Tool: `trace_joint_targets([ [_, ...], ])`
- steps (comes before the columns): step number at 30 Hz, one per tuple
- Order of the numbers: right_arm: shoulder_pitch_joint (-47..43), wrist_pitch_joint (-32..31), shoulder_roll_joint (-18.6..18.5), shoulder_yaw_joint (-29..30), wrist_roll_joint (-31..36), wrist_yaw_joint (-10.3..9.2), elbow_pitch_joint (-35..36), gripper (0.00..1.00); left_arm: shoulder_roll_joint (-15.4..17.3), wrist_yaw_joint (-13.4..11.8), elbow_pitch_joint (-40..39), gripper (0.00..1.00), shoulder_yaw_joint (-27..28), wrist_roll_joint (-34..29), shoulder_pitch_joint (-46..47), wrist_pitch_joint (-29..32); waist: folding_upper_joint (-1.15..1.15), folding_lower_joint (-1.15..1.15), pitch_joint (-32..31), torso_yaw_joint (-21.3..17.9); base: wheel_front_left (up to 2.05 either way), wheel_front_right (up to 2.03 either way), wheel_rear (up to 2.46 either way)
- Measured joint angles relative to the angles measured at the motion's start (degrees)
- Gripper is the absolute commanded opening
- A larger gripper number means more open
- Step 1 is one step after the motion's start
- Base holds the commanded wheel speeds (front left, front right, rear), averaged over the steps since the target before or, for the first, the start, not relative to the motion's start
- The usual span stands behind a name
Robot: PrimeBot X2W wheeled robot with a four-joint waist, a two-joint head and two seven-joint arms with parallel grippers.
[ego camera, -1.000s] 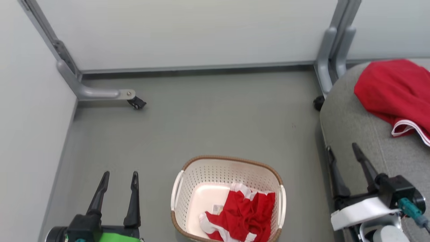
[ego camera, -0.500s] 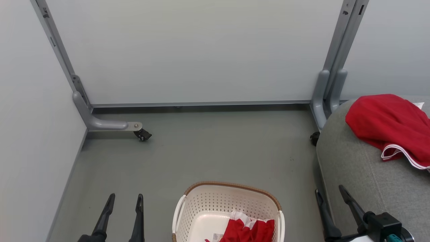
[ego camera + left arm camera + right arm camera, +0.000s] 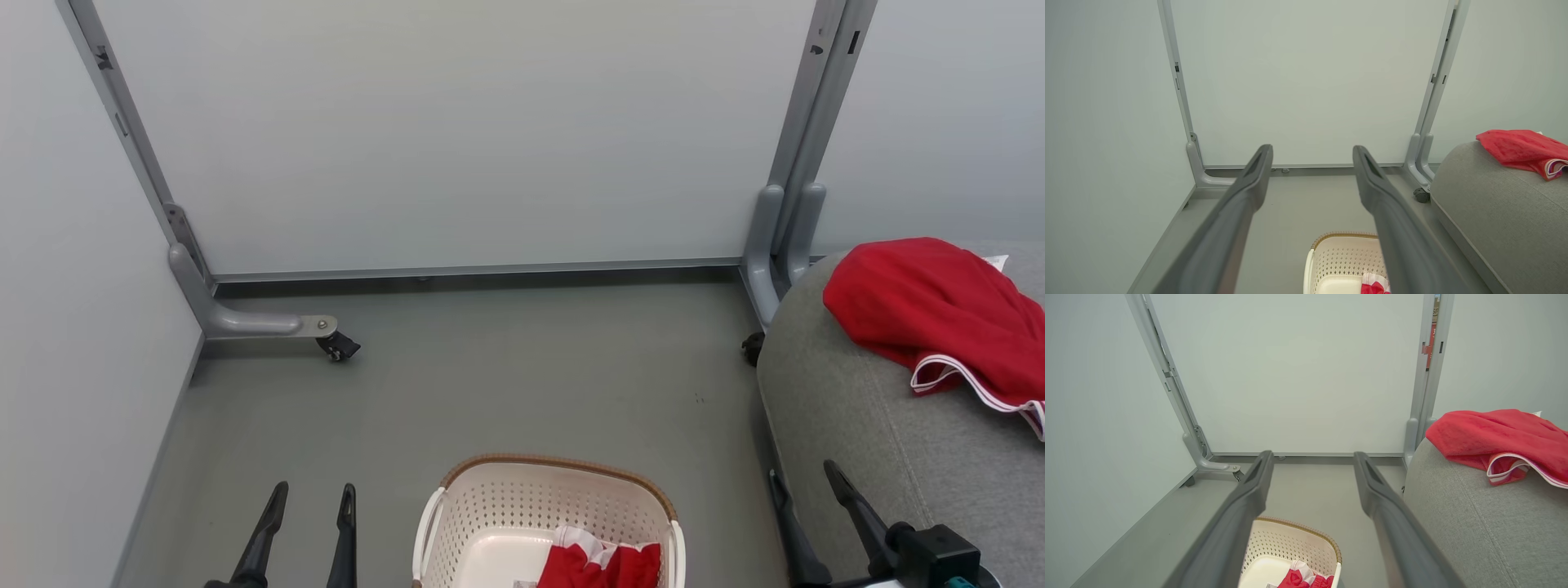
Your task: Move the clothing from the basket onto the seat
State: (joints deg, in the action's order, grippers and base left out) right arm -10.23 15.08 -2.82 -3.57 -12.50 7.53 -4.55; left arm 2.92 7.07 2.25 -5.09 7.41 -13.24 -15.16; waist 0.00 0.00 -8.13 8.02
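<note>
left gripper (image 3: 315,490) and right gripper (image 3: 801,472) both spread wide, holding nothing. basket (image 3: 563,464) sits between them with one red garment (image 3: 600,563) inside. second red garment (image 3: 922,310) lies on seat (image 3: 849,425) at right. partition panel (image 3: 457,139) behind.

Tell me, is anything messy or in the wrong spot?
Nothing is spilled or broken. One red garment lies crumpled on the grey seat, its striped hem flopped over. The other red garment sits bunched up inside the basket, so that one is already where it belongs.
</note>
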Motion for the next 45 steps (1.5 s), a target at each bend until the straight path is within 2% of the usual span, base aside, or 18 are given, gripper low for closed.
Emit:
trace_joint_targets([
  [18,-0.26,0.0,0.0,0.46,0.03,0.0,0.53,1.0,-0.01,0.07,-0.18,1.0,0.03,-0.41,0.04,0.0,0.0,0.0,1.47,-0.36,0.0,0.0,0.0],
  [28,0.44,0.0,0.0,1.26,1.45,0.0,1.89,1.0,-0.01,0.24,-0.15,1.0,-0.9,-0.08,1.43,0.0,0.0,0.0,5.55,-0.71,0.0,0.0,0.0],
  [39,11.42,0.0,0.03,6.59,5.57,0.0,7.62,1.0,0.13,0.29,-1.19,1.0,-5.3,2.44,15.36,0.0,0.0,0.0,18.31,-0.73,0.0,0.0,0.0],
  [45,17.92,0.0,0.05,10.91,7.65,0.0,10.62,1.0,3.35,0.32,1.38,1.0,-11.92,4.16,25.54,-0.01,0.0,0.01,27.68,-1.11,0.0,0.0,0.0],
])
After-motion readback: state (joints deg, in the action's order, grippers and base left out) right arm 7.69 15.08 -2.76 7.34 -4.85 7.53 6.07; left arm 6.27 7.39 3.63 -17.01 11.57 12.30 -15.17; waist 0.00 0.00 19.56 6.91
